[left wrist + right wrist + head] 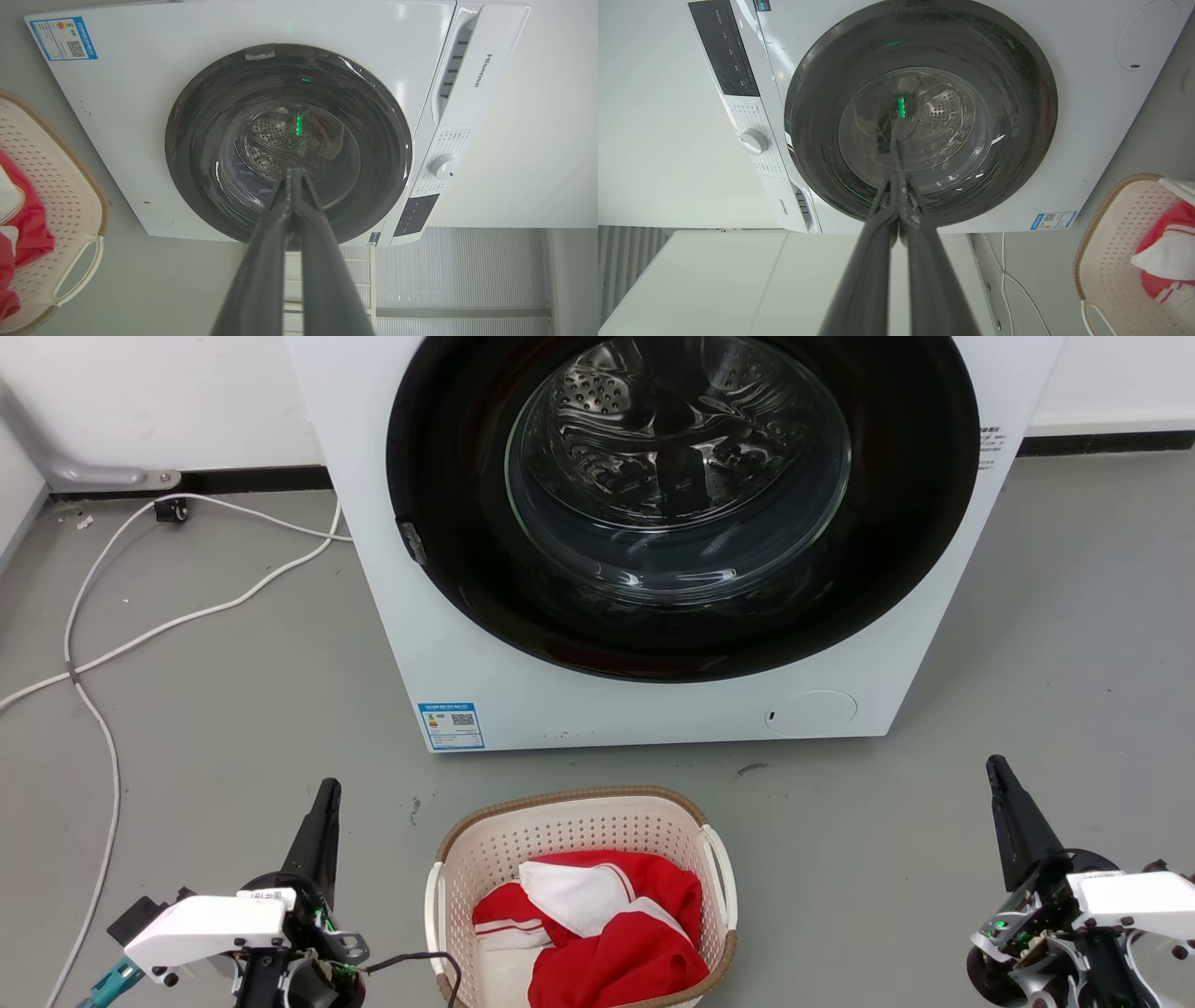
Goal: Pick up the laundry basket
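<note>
On the grey floor [187, 709], just before the washer [467, 644], the laundry basket [579, 831] waits to be lifted.
It is cream plastic full of holes, so I judge it light and rather stiff, and the red and white clothes [616, 943] inside add little weight; the two white side handles [726, 877] look the best places to take hold, one for each arm. The left claw [327, 798] and the right claw [1001, 784] are both closed, fingers together, holding nothing. Each points forward to the washer, low at its own side, apart from the basket.
</note>
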Robot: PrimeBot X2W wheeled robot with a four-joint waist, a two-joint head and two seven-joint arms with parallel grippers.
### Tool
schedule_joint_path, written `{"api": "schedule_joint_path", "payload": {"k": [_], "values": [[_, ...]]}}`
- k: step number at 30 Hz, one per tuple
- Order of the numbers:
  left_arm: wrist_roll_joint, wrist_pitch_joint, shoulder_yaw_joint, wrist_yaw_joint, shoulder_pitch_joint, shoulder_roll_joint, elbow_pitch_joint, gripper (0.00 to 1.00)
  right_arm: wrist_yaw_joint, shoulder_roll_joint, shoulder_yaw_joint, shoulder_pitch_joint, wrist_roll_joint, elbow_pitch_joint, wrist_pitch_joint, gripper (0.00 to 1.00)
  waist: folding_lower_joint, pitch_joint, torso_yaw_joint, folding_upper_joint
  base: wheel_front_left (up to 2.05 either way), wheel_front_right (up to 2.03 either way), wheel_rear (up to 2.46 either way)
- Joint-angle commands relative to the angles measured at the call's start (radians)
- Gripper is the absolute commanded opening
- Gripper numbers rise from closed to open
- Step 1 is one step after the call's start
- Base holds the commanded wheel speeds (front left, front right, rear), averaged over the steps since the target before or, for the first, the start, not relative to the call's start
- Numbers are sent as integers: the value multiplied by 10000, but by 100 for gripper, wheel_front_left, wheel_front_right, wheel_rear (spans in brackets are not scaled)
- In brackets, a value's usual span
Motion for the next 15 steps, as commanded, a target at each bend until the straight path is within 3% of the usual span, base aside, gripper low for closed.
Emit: {"api": "schedule_joint_path", "payload": {"k": [1, 15], "values": [[-17, 22, 22, -41, -90, 19, 7, 0, -3, 31, -17, -114, -70, 5, 36, 0, 0, 0, 0, 0, 0, 0, 0], [-17, 23, 21, -42, -90, 19, 7, 0, -3, 34, -23, -115, -59, 5, 34, 0, 0, 0, 0, 0, 0, 0, 0]]}}
